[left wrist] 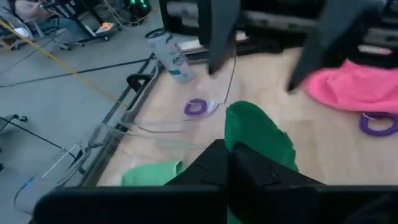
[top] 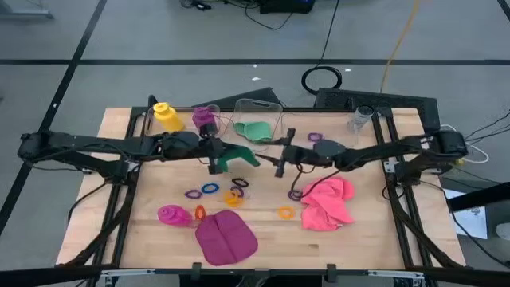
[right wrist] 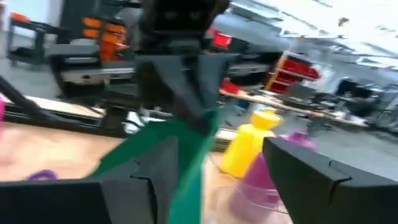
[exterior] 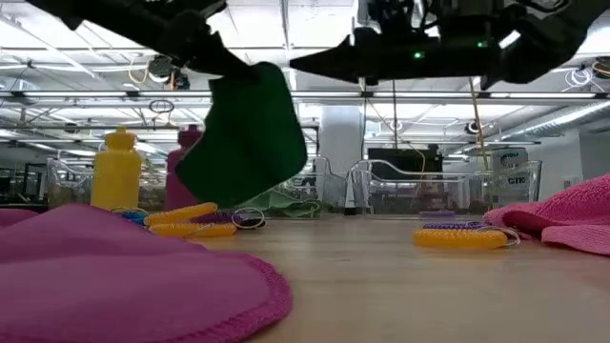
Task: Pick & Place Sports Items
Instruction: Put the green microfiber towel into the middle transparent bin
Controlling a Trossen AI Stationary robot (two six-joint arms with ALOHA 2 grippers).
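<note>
Wooden table (top: 358,231), clear bin (top: 275,110) holding green cloth (top: 256,131)

Grey floor (top: 159,32), ceiling strip lights (exterior: 315,95)

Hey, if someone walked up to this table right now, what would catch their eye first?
Probably the dark green cloth dangling above mid-table, pinched in the left pincer, with the right pincer open just beside it. Next, the bright pink cloth heaped on the table's right side and the magenta cloth spread flat at the near edge.
</note>
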